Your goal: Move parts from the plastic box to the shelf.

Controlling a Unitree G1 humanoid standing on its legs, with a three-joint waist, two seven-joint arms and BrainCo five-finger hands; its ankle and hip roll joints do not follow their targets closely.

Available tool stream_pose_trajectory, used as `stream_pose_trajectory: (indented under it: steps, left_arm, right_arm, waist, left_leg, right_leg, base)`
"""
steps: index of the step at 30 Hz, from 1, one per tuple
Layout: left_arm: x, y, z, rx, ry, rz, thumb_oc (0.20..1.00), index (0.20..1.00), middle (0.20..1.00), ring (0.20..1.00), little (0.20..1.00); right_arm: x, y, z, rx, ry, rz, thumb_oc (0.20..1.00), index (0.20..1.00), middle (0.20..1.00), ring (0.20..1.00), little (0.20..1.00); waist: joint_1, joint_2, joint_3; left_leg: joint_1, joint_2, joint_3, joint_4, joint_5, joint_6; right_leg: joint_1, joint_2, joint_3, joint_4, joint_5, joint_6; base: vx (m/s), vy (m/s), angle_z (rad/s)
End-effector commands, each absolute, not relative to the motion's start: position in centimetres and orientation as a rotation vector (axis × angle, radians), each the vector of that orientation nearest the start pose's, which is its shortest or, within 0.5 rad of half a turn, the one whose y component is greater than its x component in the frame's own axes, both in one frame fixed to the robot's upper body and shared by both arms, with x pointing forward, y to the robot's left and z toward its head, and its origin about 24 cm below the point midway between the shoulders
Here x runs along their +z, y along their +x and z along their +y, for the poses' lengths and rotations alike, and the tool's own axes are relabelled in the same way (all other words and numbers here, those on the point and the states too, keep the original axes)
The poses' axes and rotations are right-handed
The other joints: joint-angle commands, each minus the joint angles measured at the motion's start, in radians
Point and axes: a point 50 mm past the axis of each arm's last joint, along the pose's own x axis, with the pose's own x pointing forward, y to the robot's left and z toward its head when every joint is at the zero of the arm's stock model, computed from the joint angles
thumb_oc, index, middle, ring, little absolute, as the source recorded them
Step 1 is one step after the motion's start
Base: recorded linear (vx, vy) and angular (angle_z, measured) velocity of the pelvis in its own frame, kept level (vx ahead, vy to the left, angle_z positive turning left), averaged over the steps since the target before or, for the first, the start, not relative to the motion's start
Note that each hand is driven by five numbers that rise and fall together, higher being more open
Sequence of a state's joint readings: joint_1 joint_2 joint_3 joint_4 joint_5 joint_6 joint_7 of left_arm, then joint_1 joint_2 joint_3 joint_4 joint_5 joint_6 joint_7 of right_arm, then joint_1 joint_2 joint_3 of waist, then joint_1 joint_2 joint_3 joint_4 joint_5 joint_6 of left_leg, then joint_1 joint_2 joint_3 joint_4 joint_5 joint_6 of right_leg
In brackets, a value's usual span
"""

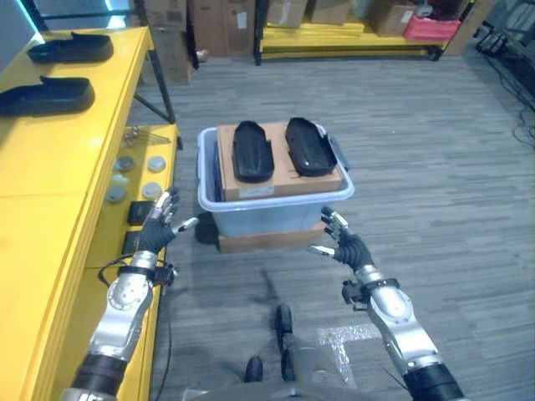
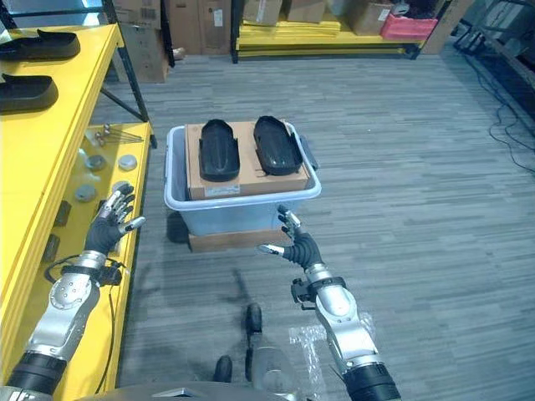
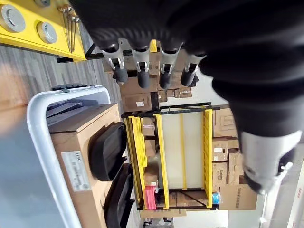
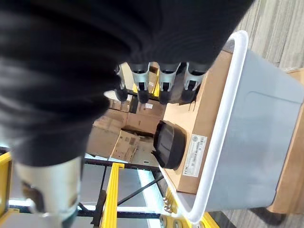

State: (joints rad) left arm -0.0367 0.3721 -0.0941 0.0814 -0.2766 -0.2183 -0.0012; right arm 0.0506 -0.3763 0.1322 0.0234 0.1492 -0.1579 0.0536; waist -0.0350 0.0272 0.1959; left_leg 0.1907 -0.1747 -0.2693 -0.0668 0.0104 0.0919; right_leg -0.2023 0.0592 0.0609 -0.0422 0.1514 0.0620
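Note:
A pale blue plastic box (image 1: 272,205) stands on the floor ahead of me, with a brown cardboard carton (image 1: 278,177) in it. Two black moulded parts lie on the carton, one on the left (image 1: 252,150) and one on the right (image 1: 309,145). My left hand (image 1: 159,225) is open beside the yellow shelf (image 1: 50,167), to the left of the box. In front of the box's near wall my right hand (image 1: 343,241) hovers open, holding nothing. Two more black parts (image 1: 46,94) (image 1: 71,48) rest on the shelf top.
The shelf's lower level (image 1: 138,180) carries several round grey discs and small dark items. Cardboard boxes and a yellow rack (image 1: 334,38) line the far wall. A flat cardboard piece (image 1: 267,240) lies under the box.

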Motion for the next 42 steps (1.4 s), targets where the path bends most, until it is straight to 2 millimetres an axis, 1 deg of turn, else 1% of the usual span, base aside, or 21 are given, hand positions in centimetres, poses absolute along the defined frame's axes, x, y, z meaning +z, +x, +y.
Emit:
stream_pose_trajectory:
  steps: [1,4,8,10,11,13,14,16,19,21,22,27,29,31,32,33,35,36,38,39,42]
  left_arm:
    - [9.1,25.3,19.5,-0.130,0.124,-0.309,1.000,1.000,1.000,1.000,1.000]
    - [8.6,25.0,19.5,-0.120,0.094,-0.288,1.000,1.000,1.000,1.000,1.000]
    - [8.1,24.8,19.3,-0.130,0.077,-0.267,1.000,1.000,1.000,1.000,1.000]
    - [7.8,24.5,19.4,-0.133,0.072,-0.253,1.000,1.000,1.000,1.000,1.000]
    - [7.8,24.5,19.4,-0.133,0.072,-0.253,1.000,1.000,1.000,1.000,1.000]
    - [8.0,24.5,19.6,-0.120,0.073,-0.254,1.000,1.000,1.000,1.000,1.000]
    - [8.0,24.5,19.6,-0.118,0.074,-0.257,1.000,1.000,1.000,1.000,1.000]
    - [8.1,24.3,19.7,-0.113,0.073,-0.261,1.000,1.000,1.000,1.000,1.000]
    - [8.2,24.1,20.0,-0.101,0.073,-0.268,1.000,1.000,1.000,1.000,1.000]
    - [8.3,24.2,19.9,-0.104,0.073,-0.279,1.000,1.000,1.000,1.000,1.000]
    - [8.2,24.3,19.6,-0.113,0.068,-0.276,1.000,1.000,1.000,1.000,1.000]
    - [8.6,24.8,18.8,-0.154,0.081,-0.284,1.000,1.000,1.000,1.000,1.000]
    - [8.7,25.1,18.7,-0.170,0.096,-0.283,1.000,1.000,1.000,1.000,1.000]
    - [8.8,25.4,18.5,-0.176,0.099,-0.281,1.000,1.000,1.000,1.000,1.000]
    - [8.9,25.4,18.6,-0.177,0.107,-0.281,1.000,1.000,1.000,1.000,1.000]
    - [9.1,25.4,18.6,-0.191,0.101,-0.287,1.000,1.000,1.000,1.000,1.000]
    - [9.2,25.4,18.6,-0.193,0.098,-0.292,1.000,1.000,1.000,1.000,1.000]
    - [9.4,25.4,18.7,-0.198,0.100,-0.300,1.000,1.000,1.000,1.000,1.000]
    - [9.4,25.4,18.7,-0.199,0.105,-0.301,1.000,1.000,1.000,1.000,1.000]
    - [9.6,25.6,18.9,-0.191,0.125,-0.309,1.000,1.000,1.000,1.000,1.000]
    - [9.4,25.4,19.5,-0.168,0.138,-0.299,1.000,1.000,1.000,1.000,1.000]
  right_arm:
    - [6.0,24.8,-19.3,0.175,-0.250,-0.136,1.000,1.000,1.000,1.000,1.000]
    - [5.5,24.7,-19.6,0.173,-0.254,-0.110,1.000,1.000,1.000,1.000,1.000]
    - [5.7,24.7,-20.2,0.167,-0.288,-0.113,1.000,1.000,1.000,1.000,1.000]
    - [5.9,24.7,-20.6,0.159,-0.310,-0.114,1.000,1.000,1.000,1.000,1.000]
    - [5.9,24.7,-20.6,0.159,-0.310,-0.114,1.000,1.000,1.000,1.000,1.000]
    - [6.1,24.9,-21.3,0.129,-0.329,-0.114,1.000,1.000,1.000,1.000,1.000]
    - [6.1,25.0,-21.4,0.120,-0.339,-0.110,1.000,1.000,1.000,1.000,1.000]
    - [6.1,25.2,-21.8,0.097,-0.365,-0.106,1.000,1.000,1.000,1.000,1.000]
    - [6.1,25.4,-21.8,0.092,-0.366,-0.108,1.000,1.000,1.000,1.000,1.000]
    - [6.0,25.3,-21.9,0.085,-0.375,-0.108,1.000,1.000,1.000,1.000,1.000]
    - [5.9,25.1,-22.1,0.079,-0.384,-0.105,1.000,1.000,1.000,1.000,1.000]
    - [5.4,24.1,-22.6,0.043,-0.376,-0.086,1.000,1.000,1.000,1.000,1.000]
    - [5.3,23.9,-22.2,0.057,-0.364,-0.083,1.000,1.000,1.000,1.000,1.000]
    - [5.1,23.9,-22.0,0.062,-0.355,-0.077,1.000,1.000,1.000,1.000,1.000]
    - [5.1,23.9,-21.8,0.061,-0.349,-0.078,1.000,1.000,1.000,1.000,1.000]
    - [5.2,24.0,-21.6,0.058,-0.337,-0.091,1.000,1.000,1.000,1.000,1.000]
    - [5.3,24.1,-21.6,0.052,-0.332,-0.092,1.000,1.000,1.000,1.000,1.000]
    - [5.3,24.2,-21.5,0.050,-0.334,-0.093,1.000,1.000,1.000,1.000,1.000]
    - [5.3,24.3,-21.5,0.052,-0.339,-0.093,1.000,1.000,1.000,1.000,1.000]
    - [5.5,24.6,-21.5,0.053,-0.345,-0.099,1.000,1.000,1.000,1.000,1.000]
    - [5.7,24.9,-21.5,0.059,-0.365,-0.105,1.000,1.000,1.000,1.000,1.000]
  waist:
    - [0.038,-0.062,-0.003]
    - [0.037,-0.055,-0.024]
    - [0.033,-0.044,-0.027]
    - [0.037,-0.039,-0.018]
    - [0.036,-0.037,-0.017]
    - [0.054,-0.054,0.033]
    - [0.054,-0.062,0.038]
    - [0.066,-0.061,0.036]
    - [0.085,-0.055,0.022]
    - [0.080,-0.042,0.001]
    - [0.076,-0.037,-0.005]
    - [0.037,-0.026,-0.013]
    - [0.007,-0.021,0.030]
    - [0.002,-0.020,0.030]
    - [0.007,-0.017,0.027]
    - [0.018,0.003,0.024]
    - [0.014,0.009,0.020]
    - [0.019,0.007,0.014]
    - [0.022,0.000,0.007]
    - [0.030,-0.026,-0.012]
    - [0.058,-0.052,-0.045]
  left_leg:
    - [-0.042,0.083,0.054,0.043,-0.124,-0.046]
    - [-0.035,0.110,0.038,0.109,-0.171,-0.072]
    - [-0.065,0.123,0.024,0.260,-0.167,-0.109]
    - [-0.127,0.124,0.035,0.487,-0.080,-0.143]
    - [-0.131,0.125,0.034,0.496,-0.084,-0.143]
    - [-0.304,0.081,0.061,0.849,0.042,-0.163]
    - [-0.344,0.089,0.096,0.888,0.030,-0.150]
    - [-0.400,0.096,0.152,0.840,-0.018,-0.133]
    - [-0.385,0.043,0.179,0.696,-0.066,-0.113]
    - [-0.259,0.048,0.254,0.390,-0.156,-0.068]
    - [-0.210,0.058,0.269,0.323,-0.168,-0.061]
    - [-0.113,0.072,0.229,0.141,-0.140,-0.037]
    - [-0.094,0.099,0.209,0.110,-0.122,-0.023]
    - [-0.092,0.104,0.198,0.092,-0.114,-0.024]
    - [-0.089,0.113,0.194,0.085,-0.112,-0.027]
    - [-0.091,0.152,0.203,0.065,-0.104,-0.038]
    - [-0.084,0.167,0.197,0.047,-0.101,-0.042]
    - [-0.080,0.182,0.197,0.026,-0.098,-0.053]
    - [-0.076,0.186,0.196,0.021,-0.098,-0.057]
    - [-0.081,0.183,0.198,0.015,-0.093,-0.071]
    - [-0.067,0.200,0.209,-0.004,-0.100,-0.095]
  right_leg:
    - [0.084,-0.115,0.012,0.007,-0.045,0.085]
    - [0.137,-0.112,-0.021,-0.002,-0.055,0.061]
    - [0.197,-0.089,-0.042,-0.007,-0.096,0.026]
    - [0.262,-0.076,-0.044,-0.019,-0.126,-0.001]
    - [0.262,-0.075,-0.044,-0.019,-0.125,0.000]
    - [0.311,-0.078,-0.038,-0.024,-0.128,-0.024]
    - [0.322,-0.079,-0.041,-0.032,-0.126,-0.027]
    - [0.330,-0.073,-0.041,-0.041,-0.123,-0.025]
    - [0.323,-0.061,-0.006,-0.045,-0.120,-0.007]
    - [0.319,-0.044,-0.007,-0.045,-0.133,0.006]
    - [0.325,-0.042,-0.011,-0.045,-0.144,0.006]
    - [0.216,-0.031,-0.059,0.145,-0.149,0.026]
    - [0.076,-0.006,-0.026,0.385,-0.078,0.147]
    - [0.059,-0.011,-0.014,0.406,-0.105,0.148]
    - [0.064,-0.047,-0.023,0.384,-0.120,0.142]
    - [0.064,-0.158,-0.081,0.339,-0.129,0.098]
    - [0.076,-0.187,-0.093,0.314,-0.137,0.081]
    - [0.093,-0.252,-0.077,0.261,-0.093,0.089]
    - [0.112,-0.274,-0.063,0.227,-0.070,0.097]
    - [0.141,-0.296,-0.020,0.160,-0.037,0.118]
    - [0.197,-0.292,-0.051,0.043,-0.073,0.135]
  base:
    - [0.18,-0.146,0.79]
    - [0.23,-0.241,0.70]
    - [0.24,-0.271,0.32]
    - [0.21,-0.220,-0.03]
    - [0.12,-0.123,-0.26]
    - [0.13,-0.257,-0.27]
    - [0.14,-0.260,-0.34]
    - [0.13,-0.090,-0.53]
    - [0.11,-0.008,-0.30]
    - [0.12,0.030,-0.52]
    - [0.11,0.069,-0.31]
    - [-0.03,0.042,0.23]
    - [-0.12,0.002,-0.04]
    - [-0.04,-0.038,-0.01]
    - [0.00,-0.133,0.32]
    - [0.00,-0.182,0.22]
    - [0.01,-0.167,-0.13]
    - [0.05,-0.220,-0.19]
    - [0.06,-0.241,-0.10]
    - [0.09,-0.259,-0.15]
    - [0.15,-0.307,-0.05]
